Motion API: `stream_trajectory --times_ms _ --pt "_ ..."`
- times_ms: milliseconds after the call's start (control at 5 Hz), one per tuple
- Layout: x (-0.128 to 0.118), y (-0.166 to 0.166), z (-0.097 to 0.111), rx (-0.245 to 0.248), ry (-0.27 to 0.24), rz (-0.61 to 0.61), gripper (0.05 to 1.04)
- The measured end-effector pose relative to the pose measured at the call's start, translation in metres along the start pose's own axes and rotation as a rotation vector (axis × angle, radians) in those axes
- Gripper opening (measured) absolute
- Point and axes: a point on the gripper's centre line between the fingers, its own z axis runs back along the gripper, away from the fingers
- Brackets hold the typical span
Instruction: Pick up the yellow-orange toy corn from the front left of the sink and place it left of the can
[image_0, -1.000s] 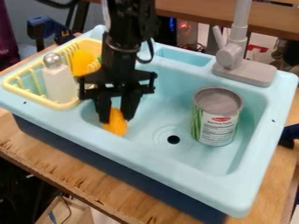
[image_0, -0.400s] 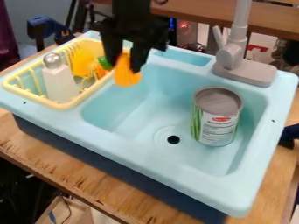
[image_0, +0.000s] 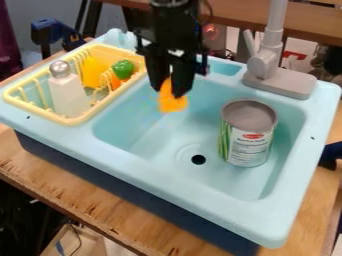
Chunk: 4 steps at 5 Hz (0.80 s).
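The black gripper (image_0: 169, 92) hangs over the back left part of the sink basin, shut on an orange object (image_0: 172, 101). The lower part of that object sticks out below the fingertips, above the basin floor. To its left stands the yellow drying rack (image_0: 75, 120), which holds a white bottle with a silver ball top (image_0: 68, 95), a yellow item (image_0: 93, 72) and a green and orange item (image_0: 123, 69). A large can with a grey top (image_0: 248, 132) is upright in the basin, right of the gripper.
The light blue sink (image_0: 194, 182) has a dark drain hole (image_0: 198, 159) in its floor. A grey faucet (image_0: 266, 62) rises from the back right rim, behind the can. The sink sits on a wooden table (image_0: 87, 205).
The gripper has lifted the orange object out of the basin's left side, up and back, then moved right with it. The green item in the rack has come into view.
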Motion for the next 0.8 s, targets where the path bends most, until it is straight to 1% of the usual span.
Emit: stream_trajectory --times_ms 200,400,600,800 --pt "0.007 0.002 -0.015 0.010 0.043 -0.039 0.502" --pt "0.015 -0.002 -0.033 0.002 0.065 -0.086 0.502" --pt "0.019 -0.016 -0.040 -0.004 0.064 -0.127 0.502" --pt "0.023 -0.024 -0.042 -0.019 0.036 -0.156 0.501"
